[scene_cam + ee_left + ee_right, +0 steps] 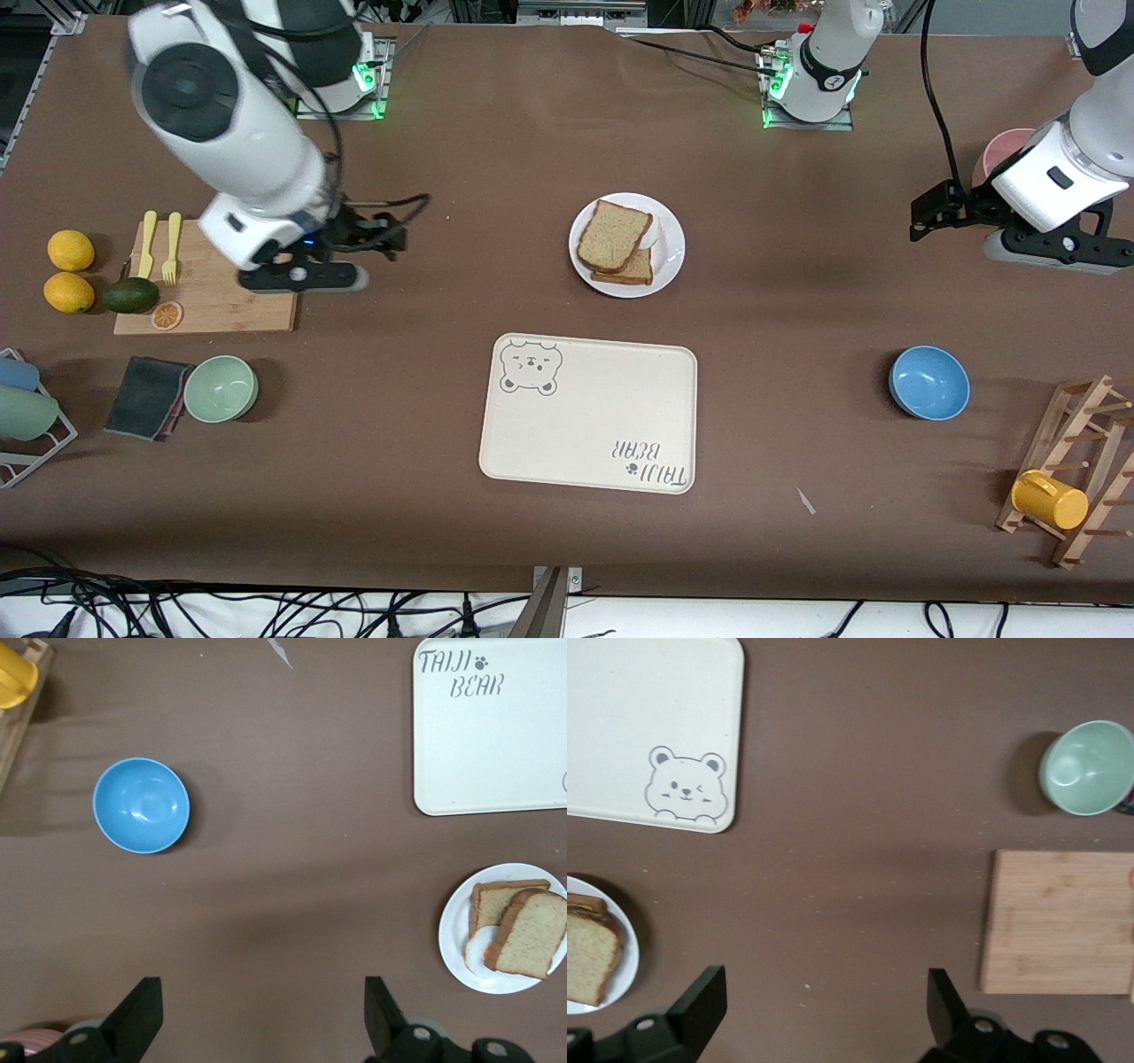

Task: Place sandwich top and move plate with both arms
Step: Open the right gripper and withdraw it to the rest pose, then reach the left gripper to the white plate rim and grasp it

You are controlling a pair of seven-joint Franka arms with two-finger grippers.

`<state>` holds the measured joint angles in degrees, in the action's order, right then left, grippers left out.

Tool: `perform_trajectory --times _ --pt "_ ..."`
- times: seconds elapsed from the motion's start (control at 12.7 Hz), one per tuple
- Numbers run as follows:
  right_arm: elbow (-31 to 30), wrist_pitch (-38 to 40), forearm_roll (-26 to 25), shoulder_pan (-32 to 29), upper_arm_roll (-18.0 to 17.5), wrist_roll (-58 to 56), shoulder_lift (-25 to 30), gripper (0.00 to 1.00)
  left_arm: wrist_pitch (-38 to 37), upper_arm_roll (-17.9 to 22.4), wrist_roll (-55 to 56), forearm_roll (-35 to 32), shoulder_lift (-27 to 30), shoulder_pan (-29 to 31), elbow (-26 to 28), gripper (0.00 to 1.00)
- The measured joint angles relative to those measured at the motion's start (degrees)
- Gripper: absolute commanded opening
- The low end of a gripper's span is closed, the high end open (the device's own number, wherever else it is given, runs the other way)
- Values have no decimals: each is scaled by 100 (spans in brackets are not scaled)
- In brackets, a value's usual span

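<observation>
The white plate (669,232) stands mid-table, farther from the front camera than the cream tray. On it the sandwich top (613,234), a tan speckled slice, lies askew over the smaller second slice (633,269). Both also show in the left wrist view: the plate (454,948) and the sandwich top (534,935). The right wrist view shows the plate's edge (631,961) and bread (586,957). My left gripper (930,217) (263,1019) is open and empty, up over bare table near the pink bowl. My right gripper (381,232) (824,1014) is open and empty beside the cutting board.
A cream bear-print tray (589,412) lies nearer the front camera than the plate. A blue bowl (928,382), pink bowl (1005,151) and wooden rack with a yellow mug (1050,499) are at the left arm's end. A cutting board (213,297), green bowl (221,388) and dark cloth (146,396) are at the right arm's end.
</observation>
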<state>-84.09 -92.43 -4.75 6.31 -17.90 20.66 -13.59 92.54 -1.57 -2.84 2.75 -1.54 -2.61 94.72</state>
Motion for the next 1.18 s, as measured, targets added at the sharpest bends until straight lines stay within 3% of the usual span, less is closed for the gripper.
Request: perform_trajectory --times 0.24,0.55,0.87,1.18 --pt "-140 174 19 -416 180 -431 414 100 -144 -31 0 636 -185 -11 33 100" --pt "-281 348 612 -500 889 -1241 795 100 60 -103 -6 1570 -921 -78 79 100" --pt "-456 447 708 -555 1503 -1639 975 100 553 -655 -2 1826 -1437 -146 217 100" --pt "-461 527 584 -556 1749 -1842 1007 100 1423 -1028 -108 2305 -1539 -202 956 100"
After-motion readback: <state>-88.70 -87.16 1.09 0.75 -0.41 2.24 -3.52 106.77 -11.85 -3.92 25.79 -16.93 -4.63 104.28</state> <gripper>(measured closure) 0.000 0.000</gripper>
